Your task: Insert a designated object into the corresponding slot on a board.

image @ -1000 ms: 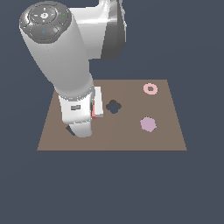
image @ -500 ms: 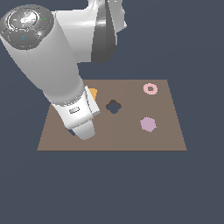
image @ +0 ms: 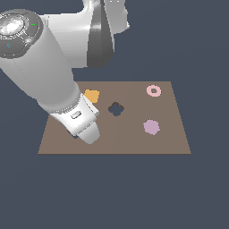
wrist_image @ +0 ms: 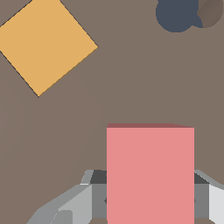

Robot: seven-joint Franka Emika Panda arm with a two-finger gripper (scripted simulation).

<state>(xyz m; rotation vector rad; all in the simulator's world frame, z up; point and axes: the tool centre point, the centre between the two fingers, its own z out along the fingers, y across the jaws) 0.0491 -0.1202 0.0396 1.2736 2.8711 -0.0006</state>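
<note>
My gripper (wrist_image: 150, 199) is shut on the salmon-red rectangular tile (wrist_image: 150, 170), the designated object. A grey finger (wrist_image: 83, 199) shows on either side of the tile. The tile hangs over bare brown board (wrist_image: 131, 87), apart from the orange square (wrist_image: 46, 46). In the exterior view the hand (image: 82, 121) is over the board's (image: 134, 143) left front part and hides the tile. The slot is not in the wrist view. In the exterior view the arm covers it, apart from a dark sliver (image: 72, 133) at the hand's edge that may belong to it.
On the board lie the orange square (image: 91, 95), the dark clover-shaped cutout (image: 116, 108), a lilac hexagon (image: 151, 127) and a pink ring (image: 154, 91). A lobe of the clover cutout (wrist_image: 177, 15) shows in the wrist view. The bulky arm (image: 40, 67) looms over the exterior view's left.
The arm has swung toward the exterior view's left, uncovering the orange square. The hand stays low over the board's left front part.
</note>
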